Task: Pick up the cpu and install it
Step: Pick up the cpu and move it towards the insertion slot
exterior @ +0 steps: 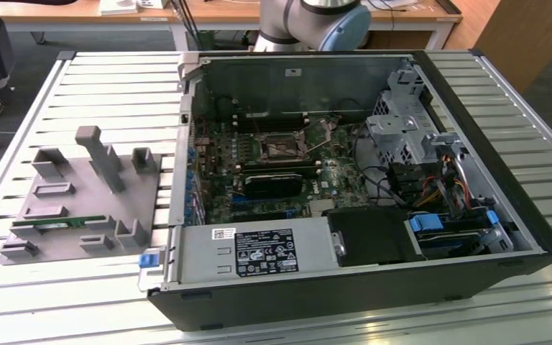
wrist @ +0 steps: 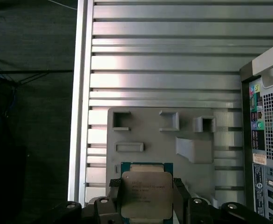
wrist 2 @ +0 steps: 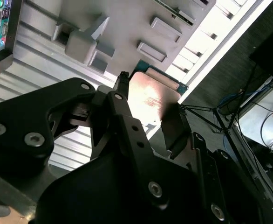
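The cpu [wrist: 147,192], a flat square chip with a silver-grey top and a thin green rim, sits between my two black fingers [wrist: 114,198]. My gripper [wrist: 147,198] is shut on it, holding it by two opposite edges above the grey fixture plate [wrist: 146,128]. In the second wrist view the cpu [wrist 2: 150,93] shows a shiny top, clamped in the gripper [wrist 2: 148,109], with the fixture plate [wrist 2: 127,23] below it. In the exterior view the open computer case [exterior: 353,280] lies on the slatted table, and the square socket [exterior: 284,149] sits on its motherboard.
The grey fixture plate [exterior: 84,201] with upright blocks lies at the exterior view's left and carries a green memory stick [exterior: 55,223]. A black block [exterior: 274,183] sits on the motherboard below the socket. The arm's base [exterior: 310,21] stands behind the case. The table edge [wrist: 83,116] runs beside the plate.
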Controlling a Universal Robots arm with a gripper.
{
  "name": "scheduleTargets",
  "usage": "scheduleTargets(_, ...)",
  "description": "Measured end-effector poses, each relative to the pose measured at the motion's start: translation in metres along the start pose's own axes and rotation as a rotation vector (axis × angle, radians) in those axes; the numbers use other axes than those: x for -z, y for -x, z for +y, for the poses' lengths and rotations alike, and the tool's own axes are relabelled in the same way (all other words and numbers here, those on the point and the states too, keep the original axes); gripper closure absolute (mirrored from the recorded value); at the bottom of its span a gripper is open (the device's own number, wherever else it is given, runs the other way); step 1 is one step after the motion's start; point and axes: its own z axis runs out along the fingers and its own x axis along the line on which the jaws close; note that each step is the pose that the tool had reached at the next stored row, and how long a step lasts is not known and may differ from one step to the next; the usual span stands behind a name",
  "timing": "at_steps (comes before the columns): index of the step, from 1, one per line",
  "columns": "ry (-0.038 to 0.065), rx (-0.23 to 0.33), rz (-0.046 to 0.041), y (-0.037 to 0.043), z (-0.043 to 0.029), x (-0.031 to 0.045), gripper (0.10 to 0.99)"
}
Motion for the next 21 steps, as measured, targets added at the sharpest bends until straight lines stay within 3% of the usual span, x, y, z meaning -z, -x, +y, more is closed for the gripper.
scheduleTargets(10,0.001,0.0,-0.0001,0.0296,0.0001,0.0009,0.557)
scheduleTargets(21,0.002,0.0,-0.0001,0.0487,0.0002,0.0014,0.557)
